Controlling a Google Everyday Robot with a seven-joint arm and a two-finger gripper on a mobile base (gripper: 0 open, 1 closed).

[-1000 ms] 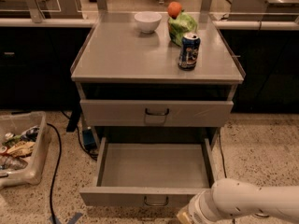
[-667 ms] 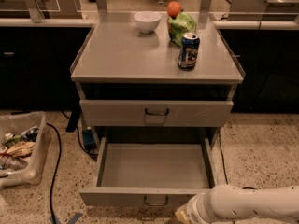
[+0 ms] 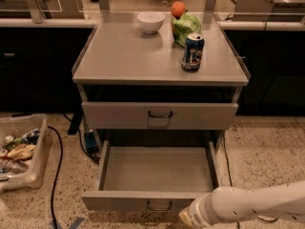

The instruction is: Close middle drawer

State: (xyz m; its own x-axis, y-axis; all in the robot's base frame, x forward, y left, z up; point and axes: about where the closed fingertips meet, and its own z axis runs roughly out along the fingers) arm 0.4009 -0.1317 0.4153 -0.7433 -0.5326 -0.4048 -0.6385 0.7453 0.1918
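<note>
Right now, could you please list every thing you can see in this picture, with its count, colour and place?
cabinet: one, grey, centre of the view
top drawer: one, grey, shut, under the cabinet top
middle drawer: one, grey, pulled open below the top drawer
bowl: one, white, back of the cabinet top
orange: one, orange, behind the green bag
green bag: one, green, right of the bowl
can: one, blue, upright, in front of the green bag
bin: one, clear plastic, on the floor at left, holding mixed items
cable: one, black, on the floor beside the bin
arm: one, white, coming in from the lower right
gripper: one, at the bottom edge, by the middle drawer's front
</note>
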